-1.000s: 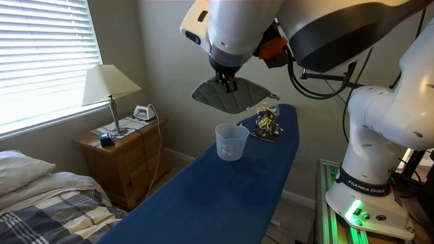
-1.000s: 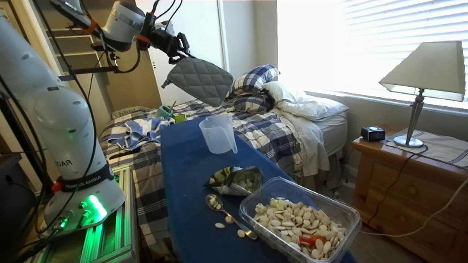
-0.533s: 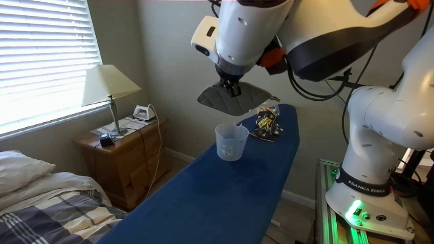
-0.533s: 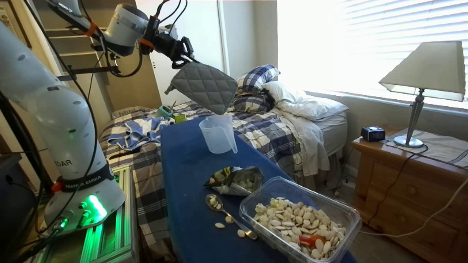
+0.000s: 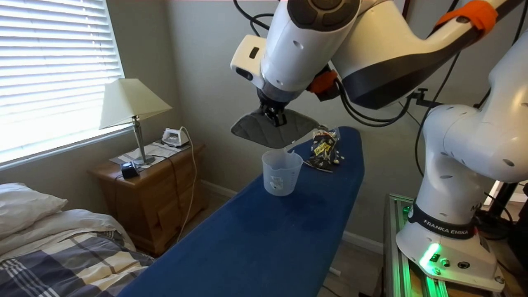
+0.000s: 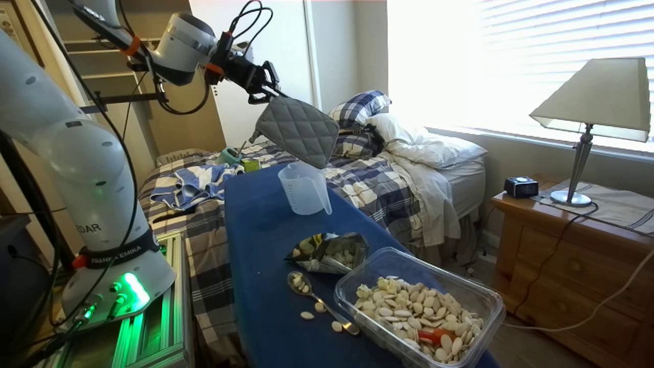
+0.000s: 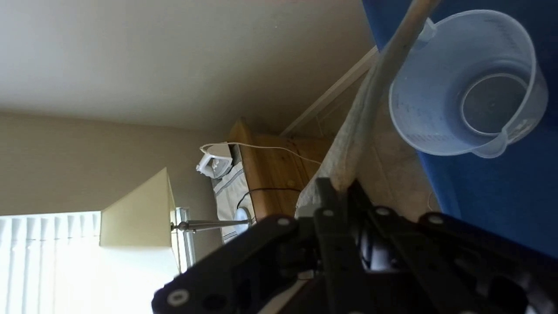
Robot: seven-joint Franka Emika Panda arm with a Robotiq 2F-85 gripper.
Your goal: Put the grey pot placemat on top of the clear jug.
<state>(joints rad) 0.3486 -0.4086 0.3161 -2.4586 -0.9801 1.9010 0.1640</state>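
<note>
The grey pot placemat [image 5: 262, 133] hangs tilted in the air, held by one edge. It also shows in an exterior view [image 6: 300, 130] and, nearly edge-on, in the wrist view [image 7: 359, 117]. My gripper [image 7: 343, 186] is shut on it; the fingers also show in both exterior views [image 5: 279, 119] [image 6: 275, 93]. The clear jug [image 5: 281, 175] stands upright on the blue board, also in an exterior view [image 6: 305, 190]. In the wrist view the jug [image 7: 462, 87] is open-topped to the right of the pad, with its bottom visible. The pad's lower corner is above and near the jug's rim.
The jug stands on a blue ironing board [image 5: 247, 243]. A snack bag [image 6: 329, 251], a spoon [image 6: 322, 301] and a clear tub [image 6: 498, 306] of seeds are on the board. A nightstand [image 5: 144, 185] with a lamp [image 5: 131, 103] stands beside it.
My gripper has moved down with the pad still in it. The pad's lower corner is now closer to the jug's rim. The jug has not moved.
</note>
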